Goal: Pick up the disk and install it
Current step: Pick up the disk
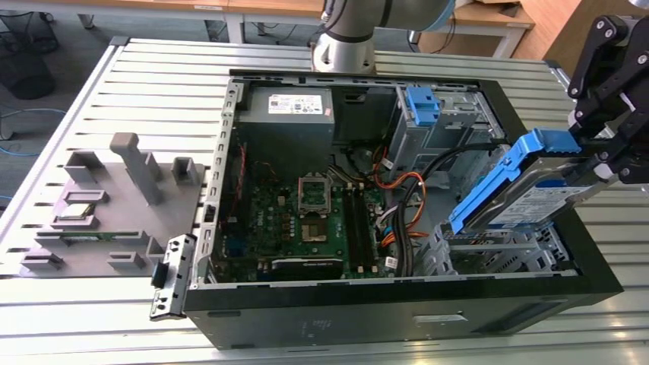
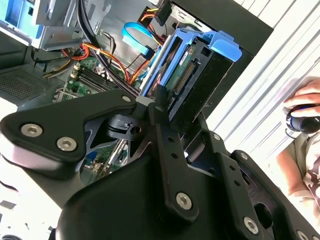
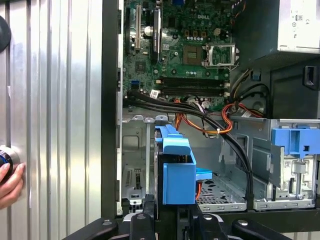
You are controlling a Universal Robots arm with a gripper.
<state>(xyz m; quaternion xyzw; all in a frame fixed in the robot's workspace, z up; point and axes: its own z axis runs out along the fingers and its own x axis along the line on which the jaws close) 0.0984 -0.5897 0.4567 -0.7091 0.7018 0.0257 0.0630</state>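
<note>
Disk: flat silver-grey metal disk in a bright blue plastic bracket, tilted in air over the empty metal drive cage, at the black computer case corner.
Fingers: black gripper pinches the disk.
Progress: picked up, not installed yet.

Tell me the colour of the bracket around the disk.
Bright blue. The bracket framing the disk shows best in the exterior view.
</note>
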